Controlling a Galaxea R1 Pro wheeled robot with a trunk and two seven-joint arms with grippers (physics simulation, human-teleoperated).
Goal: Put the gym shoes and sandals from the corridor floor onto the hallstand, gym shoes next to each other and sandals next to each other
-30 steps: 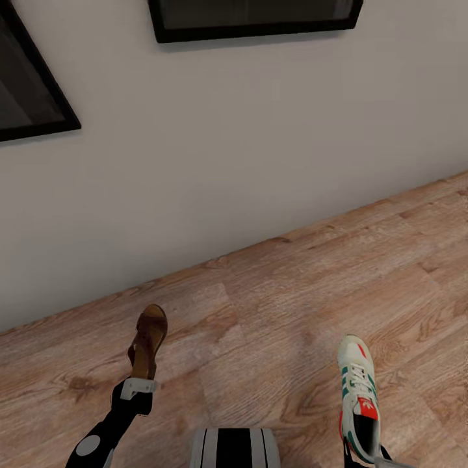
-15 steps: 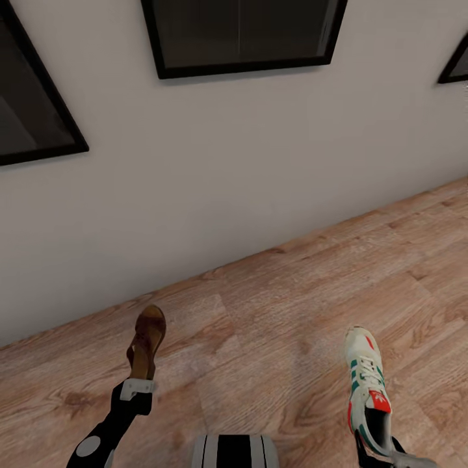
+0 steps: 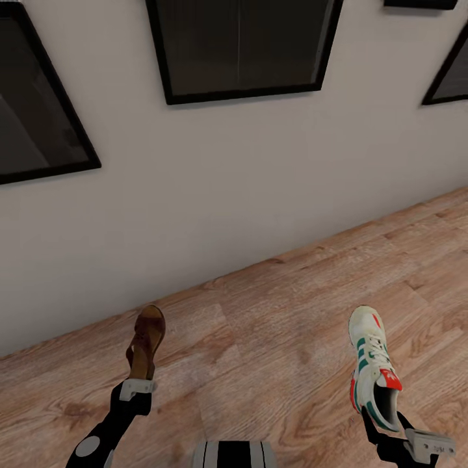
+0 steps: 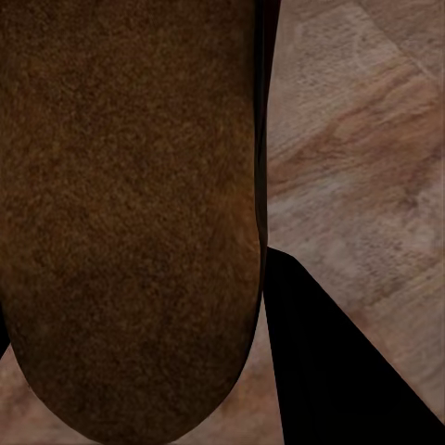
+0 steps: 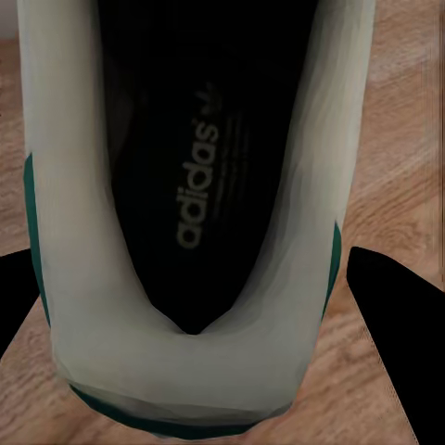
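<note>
1. At the lower left of the head view, the left hand (image 3: 135, 390) holds one brown sandal (image 3: 147, 341) by its heel end, toe pointing toward the wall. The left wrist view shows the sandal's brown surface (image 4: 130, 213) close up over the floor planks.
2. At the lower right, the right hand (image 3: 383, 426) grips one gym shoe (image 3: 373, 374) at the heel, toe pointing away. The right wrist view looks into the shoe's dark opening (image 5: 185, 167), with a dark finger (image 5: 403, 315) close on either side of the heel.
3. By my reading the task is roughly mid-way for this pair only: both are lifted off the corridor floor (image 3: 279, 331), neither is on the rack, and one more sandal and gym shoe remain.
4. The wood floor between and beyond the hands is bare, giving open room to roll or turn.
5. Farther off, the pale wall (image 3: 214, 182) meets the floor along a slanted line; that edge limits forward travel.
6. Black-framed pictures (image 3: 244, 49) hang across the upper frame, well above the hands.
</note>
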